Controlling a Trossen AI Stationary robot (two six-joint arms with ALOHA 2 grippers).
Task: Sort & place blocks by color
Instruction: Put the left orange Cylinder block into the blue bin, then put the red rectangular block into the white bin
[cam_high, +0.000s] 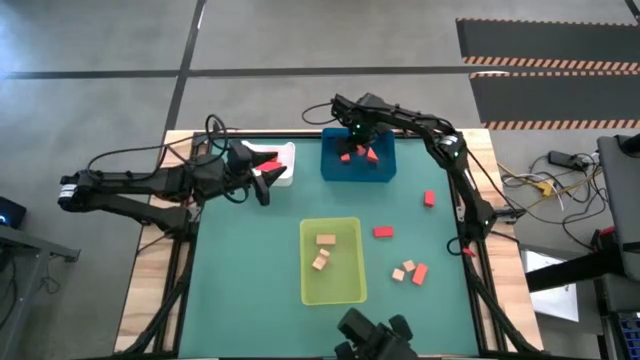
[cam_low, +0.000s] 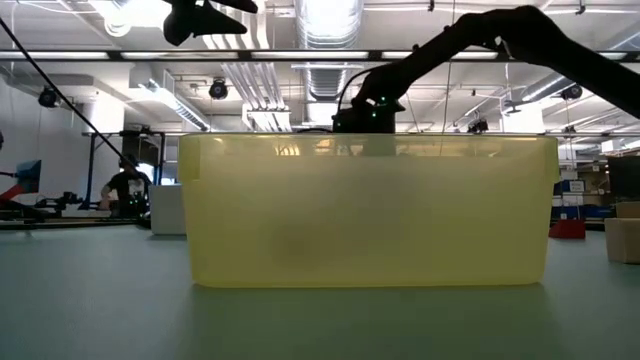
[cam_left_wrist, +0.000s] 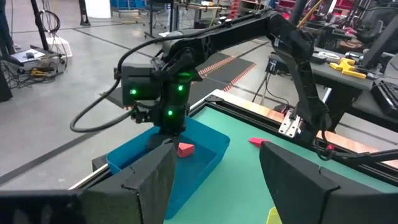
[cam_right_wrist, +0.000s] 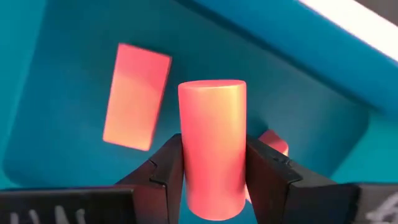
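Observation:
My right gripper (cam_high: 358, 133) hangs over the blue bin (cam_high: 385, 172) at the table's far edge, shut on a coral round block (cam_right_wrist: 212, 143). Two more coral blocks (cam_right_wrist: 137, 96) lie flat on that bin's floor. My left gripper (cam_high: 262, 190) stands open and holds nothing, beside the white bin (cam_high: 287, 172), which holds deep red blocks (cam_high: 268, 163). Tan blocks (cam_high: 325, 240) lie in the yellow-green bin (cam_high: 345, 290). Loose red blocks (cam_high: 383, 232) and two tan blocks (cam_high: 398, 272) lie flat on the mat at the right. My right gripper pinches the coral round block by its two curved sides (cam_right_wrist: 186, 162) between its two fingers. The fingers point steeply down from above and the block lies across them, its ends sticking out to either side. It is lifted clear of the table.
In the low view the yellow-green bin (cam_low: 370, 210) fills the front and hides most of the table behind it. A lone red block (cam_high: 429, 198) lies near the right arm's base. Open green mat (cam_high: 240, 260) lies to the left of the yellow-green bin.

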